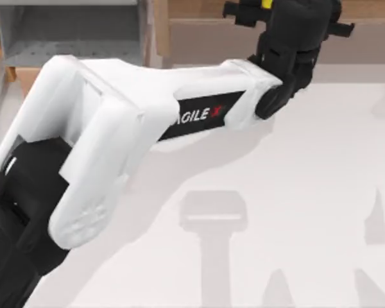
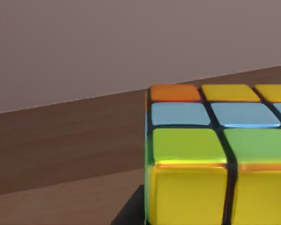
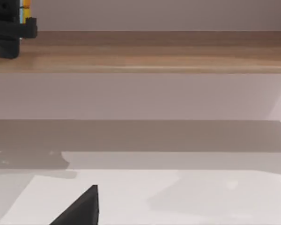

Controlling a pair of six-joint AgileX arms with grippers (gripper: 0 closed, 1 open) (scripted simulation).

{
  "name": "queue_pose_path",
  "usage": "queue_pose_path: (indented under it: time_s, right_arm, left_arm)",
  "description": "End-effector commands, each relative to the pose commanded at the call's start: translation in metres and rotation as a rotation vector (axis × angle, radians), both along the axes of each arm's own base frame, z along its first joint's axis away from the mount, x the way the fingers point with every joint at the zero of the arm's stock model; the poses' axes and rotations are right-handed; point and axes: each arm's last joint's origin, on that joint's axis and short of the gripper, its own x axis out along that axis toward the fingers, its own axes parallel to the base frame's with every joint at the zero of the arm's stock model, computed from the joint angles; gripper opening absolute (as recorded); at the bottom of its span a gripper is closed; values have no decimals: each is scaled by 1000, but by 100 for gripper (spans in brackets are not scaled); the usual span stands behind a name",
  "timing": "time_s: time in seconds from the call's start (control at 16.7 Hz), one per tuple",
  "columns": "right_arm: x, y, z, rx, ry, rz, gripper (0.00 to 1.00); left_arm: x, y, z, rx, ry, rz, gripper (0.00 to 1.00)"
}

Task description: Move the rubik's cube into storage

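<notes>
The left arm reaches from the 8 o'clock corner of the top view across to about 1 o'clock, where the left hand [image 1: 283, 14] hangs at the far edge over the long brown shelf [image 1: 199, 38]; a sliver of yellow shows at its tip, and the left wrist view puts the rubik's cube [image 2: 210, 154] right up against the camera, a dark finger [image 2: 129, 213] edging in just beside its lower corner, so I judge the hand clamped on the cube, holding it above the shelf's wooden top rather than resting on the bench [image 1: 295, 192]; the right wrist view shows the same black hand far off with a strip of yellow and blue between its fingers, over the shelf's edge; the relation that matters is sideways: storage [image 1: 64, 38], the grey-walled drawer with its floor open to view, lies at about 10 to 11 o'clock in the top view, so from the hand it sits toward 9 o'clock along the back edge, well apart; the cube is nearly equal on all sides, so no axis needs aligning; between hand and drawer stand the drawer's upright light-brown side panel [image 1: 159, 32] and the arm's own white forearm, which a carry would have to clear; a dark tip of the right hand [image 3: 82, 208] shows in its own wrist view, over bare bench, and whether it is open I cannot tell.
</notes>
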Motion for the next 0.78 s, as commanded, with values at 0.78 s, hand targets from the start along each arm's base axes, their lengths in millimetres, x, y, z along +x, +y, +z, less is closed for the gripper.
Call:
queue_pose_path:
  time_s: [0.78]
  right_arm:
    - [0,0,0,0,0,0,100]
  left_arm:
    - [-94,-45,69,525,280,-613,0]
